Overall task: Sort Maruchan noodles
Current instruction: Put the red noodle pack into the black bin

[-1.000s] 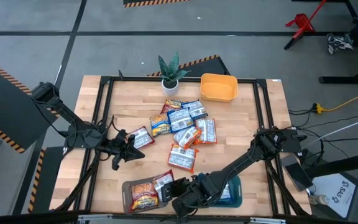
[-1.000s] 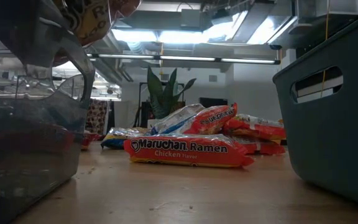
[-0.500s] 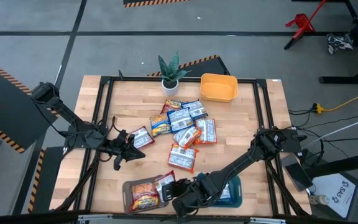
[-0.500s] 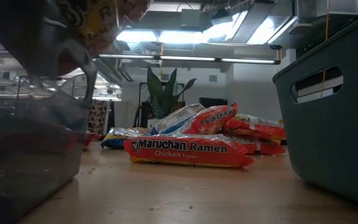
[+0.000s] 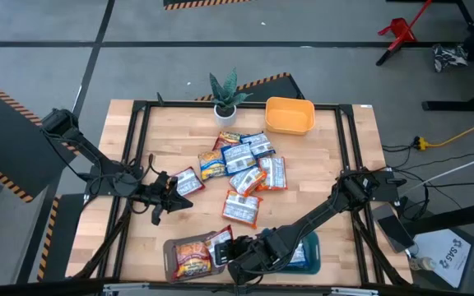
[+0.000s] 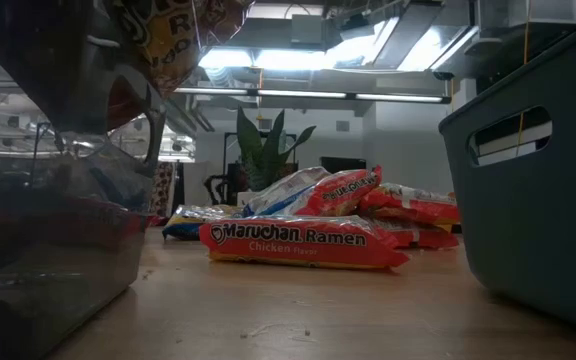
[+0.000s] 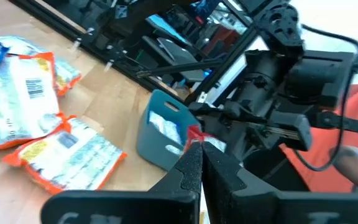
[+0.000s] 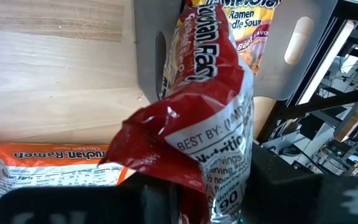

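The red packet (image 8: 210,143) is crumpled and pinched between the fingers of the right gripper (image 5: 235,256), which is closed on it at the near edge of the table (image 5: 319,214). It hangs over the right end of the brown tray (image 5: 171,247) at the near edge — that tray already contains a red-labelled packet (image 5: 190,256). The teal tray (image 5: 309,251) sits next to it along the same edge, largely under the right arm. The loose pile of Maruchan noodles (image 5: 245,168) occupies the table centre, and one orange chicken packet (image 6: 303,243) lies nearest the trays. The yellow tray (image 5: 290,115) and a potted plant (image 5: 225,97) stand at the far edge.

The left gripper (image 5: 164,197) hovers near the left edge, fingers together on nothing, just beside a single packet (image 5: 188,181).

Risk: the grip is on a crumpled corner of slick film — the packet may slip out, or catch the tray rim and land outside. The left arm, close to the pile, could foul the right arm's retreat.
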Motion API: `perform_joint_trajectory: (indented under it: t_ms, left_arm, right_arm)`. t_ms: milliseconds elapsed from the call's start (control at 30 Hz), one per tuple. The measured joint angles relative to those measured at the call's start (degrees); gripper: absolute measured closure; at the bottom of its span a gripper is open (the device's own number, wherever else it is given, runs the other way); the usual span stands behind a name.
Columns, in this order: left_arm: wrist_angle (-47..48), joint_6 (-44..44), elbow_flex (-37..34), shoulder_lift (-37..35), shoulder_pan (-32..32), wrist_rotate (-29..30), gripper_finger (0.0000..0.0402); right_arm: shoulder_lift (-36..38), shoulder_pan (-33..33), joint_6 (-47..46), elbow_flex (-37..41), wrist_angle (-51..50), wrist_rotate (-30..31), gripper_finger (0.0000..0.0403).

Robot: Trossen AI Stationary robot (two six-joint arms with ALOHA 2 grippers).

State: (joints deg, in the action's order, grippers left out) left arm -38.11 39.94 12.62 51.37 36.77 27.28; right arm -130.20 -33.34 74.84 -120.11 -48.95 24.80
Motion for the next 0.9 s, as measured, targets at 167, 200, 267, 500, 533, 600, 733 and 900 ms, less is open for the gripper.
perform_joint_trajectory:
  t_ms: [167,200,267,500,533,600,733,900]
  left_arm:
    - [0.3,0.0,0.0,0.0,0.01,1.68,0.0401]
    - [0.31,-0.02,0.0,0.0,0.0,1.91,0.0401]
    - [0.4,0.0,0.0,0.0,0.0,2.15,0.0401]
    - [0.72,0.0,0.0,0.0,0.0,2.14,0.0401]
    - [0.87,0.0,0.0,0.0,0.02,2.12,0.0401]
    - [1.48,0.02,0.0,0.0,0.02,2.12,0.0401]
    - [1.69,0.07,0.0,0.0,0.02,2.12,0.0401]
    - [1.69,0.17,0.0,-0.01,0.02,2.1,0.0401]
  right_arm:
    - [0.07,-0.01,0.34,0.0,-0.11,-0.95,0.0311]
    - [0.07,0.01,0.4,0.0,-0.11,-1.49,0.0311]
    - [0.07,0.07,0.4,0.0,-0.11,-2.34,0.0311]
    - [0.07,0.85,-0.89,0.02,1.24,-3.57,0.0292]
    - [0.07,0.86,-1.3,0.01,1.68,-3.55,0.0285]
    - [0.07,1.17,-2.25,0.02,2.3,-3.06,0.0268]
    - [0.07,1.21,-4.26,0.0,2.41,-1.49,0.0232]
    - [0.07,1.15,-4.82,0.01,2.43,0.23,0.0189]
